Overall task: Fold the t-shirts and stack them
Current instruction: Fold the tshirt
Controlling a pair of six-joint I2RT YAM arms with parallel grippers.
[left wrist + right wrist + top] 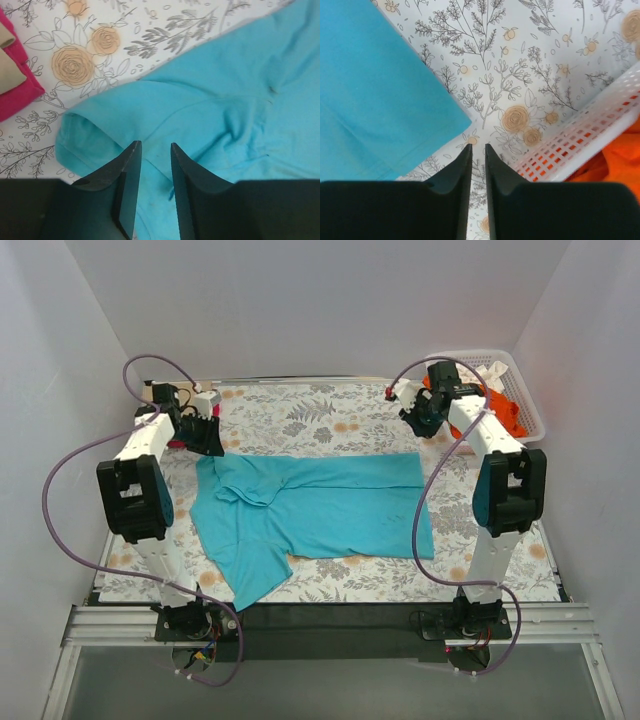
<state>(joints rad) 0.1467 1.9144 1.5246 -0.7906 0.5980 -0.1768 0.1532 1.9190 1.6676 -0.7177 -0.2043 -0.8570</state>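
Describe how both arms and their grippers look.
The left arm and right arm match: white links, bulky black joint housings with teal side caps, and black bases. A thin purple cable loops loosely along each, from base to wrist. The left gripper and right gripper each have two matte black fingers that taper to pointed tips.

White walls (320,300) (plain); floral table cloth (300,410).
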